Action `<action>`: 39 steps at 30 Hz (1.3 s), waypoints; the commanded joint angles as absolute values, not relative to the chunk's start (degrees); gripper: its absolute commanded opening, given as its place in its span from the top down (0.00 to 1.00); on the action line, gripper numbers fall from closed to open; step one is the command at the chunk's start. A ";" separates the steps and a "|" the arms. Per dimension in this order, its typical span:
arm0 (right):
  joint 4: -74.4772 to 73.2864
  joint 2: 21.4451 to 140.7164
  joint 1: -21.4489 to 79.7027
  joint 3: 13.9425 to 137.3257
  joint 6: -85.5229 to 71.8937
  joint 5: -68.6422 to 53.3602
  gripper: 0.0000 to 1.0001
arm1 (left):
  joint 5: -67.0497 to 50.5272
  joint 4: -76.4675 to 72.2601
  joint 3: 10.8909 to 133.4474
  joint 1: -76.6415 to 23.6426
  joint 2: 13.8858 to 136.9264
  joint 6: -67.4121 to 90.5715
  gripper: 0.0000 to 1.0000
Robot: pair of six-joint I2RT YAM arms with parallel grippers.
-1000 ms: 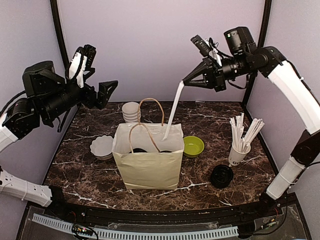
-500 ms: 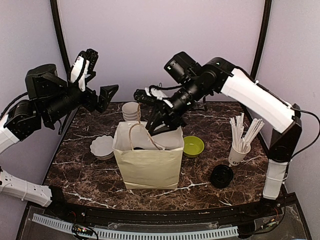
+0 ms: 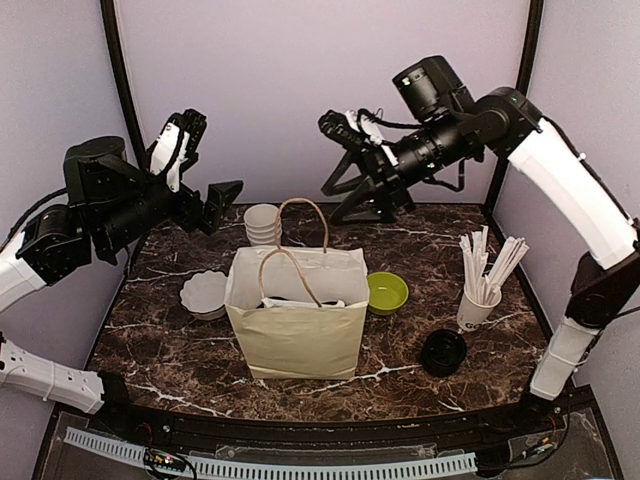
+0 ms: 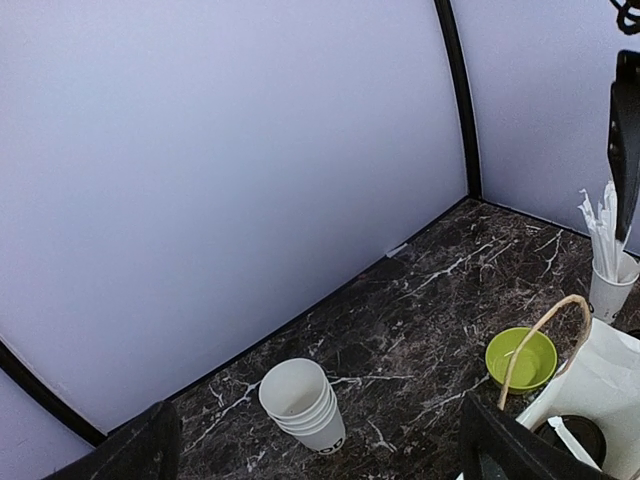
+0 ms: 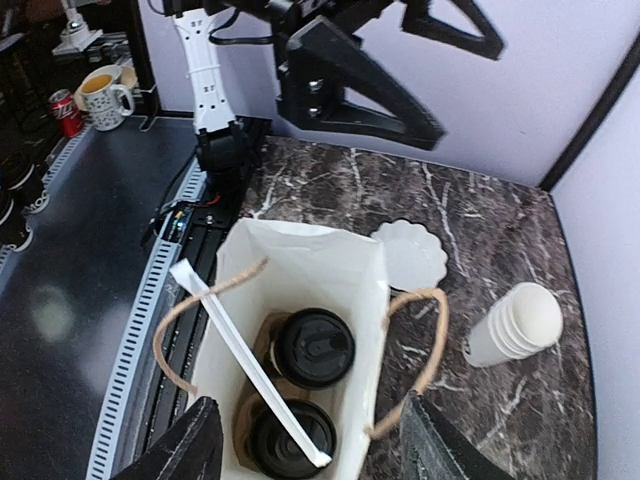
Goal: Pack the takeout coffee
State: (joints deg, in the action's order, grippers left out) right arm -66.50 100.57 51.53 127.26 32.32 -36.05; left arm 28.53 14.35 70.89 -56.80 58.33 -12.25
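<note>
Left gripper: fingers spread wide, nothing held, high over the table's left side. Below it sits a scalloped white dish, and ahead of it a stack of white cups.

The paper bag stands open, below that gripper and to its right.

Takeout coffees: two, side by side on the bag floor, straight beneath the right gripper. Only their round black lids show; the cup sides and lettering are hidden. A long white stick lies slanted over them.

Right gripper: fingers partly open, empty, above and behind the bag. The lime-green bowl sits below it, beside the bag.

Farther right, the stick cup carries a dark printed mark, cut off and unreadable.
</note>
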 commanded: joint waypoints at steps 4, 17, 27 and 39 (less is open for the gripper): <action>-60.91 85.00 37.04 109.83 31.35 -28.04 0.43 | 27.66 11.80 70.63 -57.00 59.64 -13.66 0.01; -60.54 77.36 -2.75 83.42 31.84 -27.69 0.51 | 28.05 9.67 68.68 -56.95 57.85 -14.03 0.01; -57.14 80.93 -4.95 82.37 28.21 -30.37 0.48 | 27.95 10.94 68.97 -56.96 57.96 -12.85 0.01; -56.77 83.37 -5.10 82.46 27.64 -31.68 0.69 | 28.30 11.34 68.38 -57.00 57.29 -12.56 0.01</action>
